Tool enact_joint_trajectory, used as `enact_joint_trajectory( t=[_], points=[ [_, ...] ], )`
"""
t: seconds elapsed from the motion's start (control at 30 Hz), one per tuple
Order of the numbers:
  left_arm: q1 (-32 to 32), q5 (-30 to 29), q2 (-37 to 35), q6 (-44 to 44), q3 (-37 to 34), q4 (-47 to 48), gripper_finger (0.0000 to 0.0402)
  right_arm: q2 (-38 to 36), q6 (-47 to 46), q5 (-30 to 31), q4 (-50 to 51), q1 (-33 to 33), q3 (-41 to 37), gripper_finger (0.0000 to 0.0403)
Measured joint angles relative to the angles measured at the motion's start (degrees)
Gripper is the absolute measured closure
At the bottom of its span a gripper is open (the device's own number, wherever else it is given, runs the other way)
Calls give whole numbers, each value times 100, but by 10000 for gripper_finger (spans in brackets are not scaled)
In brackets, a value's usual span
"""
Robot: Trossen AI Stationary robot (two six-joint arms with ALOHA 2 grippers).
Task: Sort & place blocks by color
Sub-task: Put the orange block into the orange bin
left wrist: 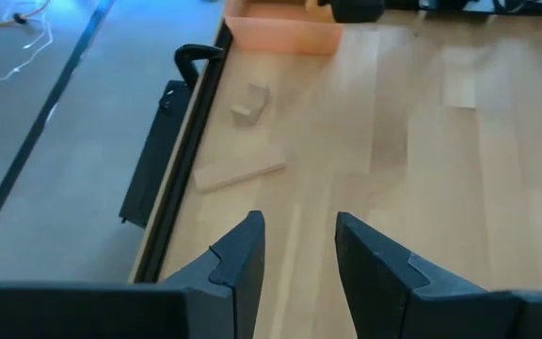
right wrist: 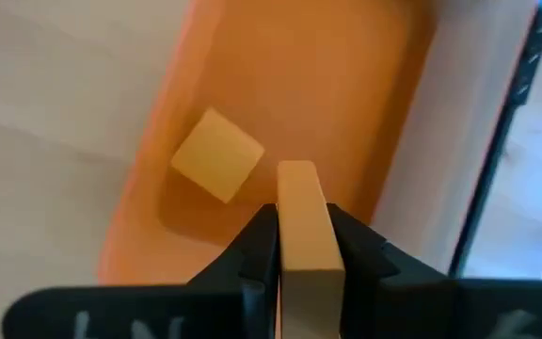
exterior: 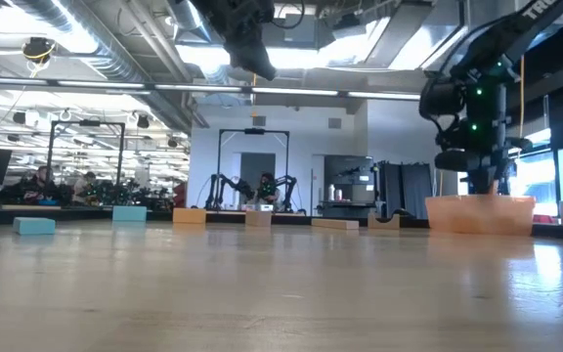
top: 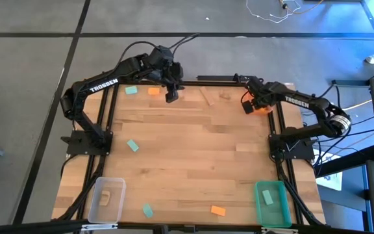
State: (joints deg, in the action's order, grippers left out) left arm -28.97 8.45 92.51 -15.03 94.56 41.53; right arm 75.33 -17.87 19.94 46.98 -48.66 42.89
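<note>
Table (top: pixel 193 149) shows three teal blocks (top: pixel 132 145), two orange blocks (top: pixel 218 210).

"TROSSEN" stands in white letters on the left arm (top: pixel 102 85); the same word shows on the right arm (top: pixel 297 101); nothing else is readable.

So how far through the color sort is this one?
Partly done. One block already lies in the orange bin, one in the clear bin and one in the green bin. The right hand holds a wooden block over the orange bin. Teal blocks and two orange blocks remain loose; the left hand hangs open, empty.
</note>
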Motion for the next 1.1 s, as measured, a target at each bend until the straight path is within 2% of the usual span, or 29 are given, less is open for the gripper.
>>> enact_joint_trajectory(
  t=[0.23, 0.43, 0.6, 0.7, 0.87, 0.97, 1.1],
  points=[
    [0, -38, 2, 3, 0, -23, 280, 4, -23, -179, -102, 3, -156, 341],
    [0, -38, 4, 6, 0, -21, 280, 4, -481, -220, -135, 9, -207, 272],
    [0, -36, 4, -2, 0, -21, 280, 1, -589, -393, -126, 9, -85, 248],
    [0, -36, 4, -4, 0, -18, 280, -9, -530, -837, -82, 9, 164, 246],
    [-57, -31, 4, -6, 0, 54, 280, -11, 128, -1931, 66, 116, 825, 244],
    [-119, -30, 7, -8, 0, 196, 280, -23, 652, -2449, 390, 358, 1250, 243],
    [-233, -31, 7, -79, 0, 446, 280, -97, 1148, -2851, 863, 844, 1755, 243]
  ],
)
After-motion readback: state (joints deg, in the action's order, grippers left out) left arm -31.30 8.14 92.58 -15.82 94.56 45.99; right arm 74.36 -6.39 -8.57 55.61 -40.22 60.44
